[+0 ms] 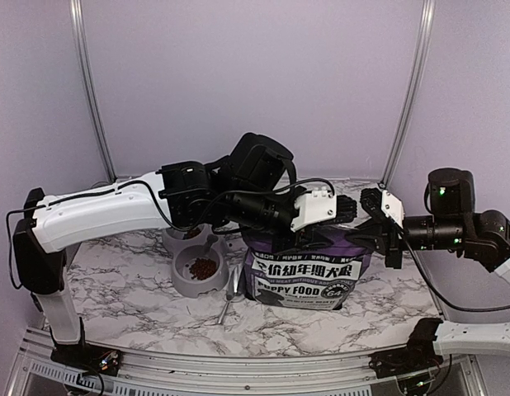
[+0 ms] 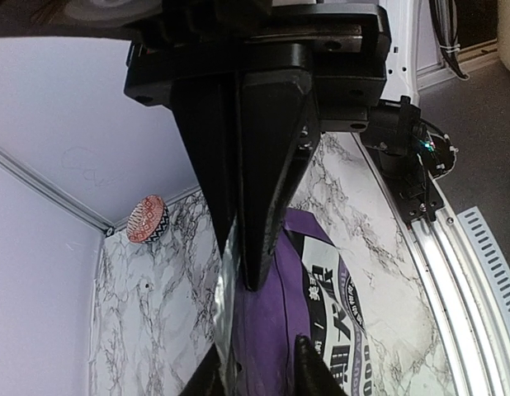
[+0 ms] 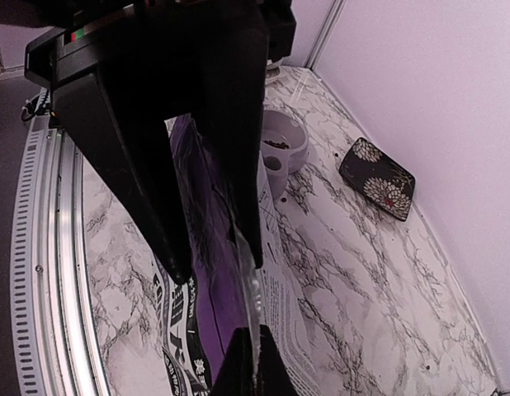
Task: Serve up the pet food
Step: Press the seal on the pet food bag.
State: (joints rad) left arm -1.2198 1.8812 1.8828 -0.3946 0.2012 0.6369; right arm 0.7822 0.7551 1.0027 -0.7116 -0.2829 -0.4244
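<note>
The pet food (image 1: 204,268) is a small heap of reddish-brown kibble in the near cup of the grey double bowl (image 1: 182,285). The purple-and-white bag (image 1: 304,276) stands upright to the bowl's right. Both grippers meet over its top rim. My right gripper (image 3: 247,363) is shut on the bag's (image 3: 214,305) silver-lined top edge; in the left wrist view it (image 2: 251,276) shows as one shut wedge. My left gripper (image 2: 255,375) has its jaws apart on either side of the rim, over the bag (image 2: 321,305). The right wrist view shows that gripper (image 3: 214,260) open too.
A shiny metal scoop (image 1: 229,304) lies on the marble table between bowl and bag. The bowl (image 3: 298,132) sits to the left of the bag. A dark floral pouch (image 3: 377,177) lies near the back wall and a red patterned object (image 2: 148,219) sits in a far corner.
</note>
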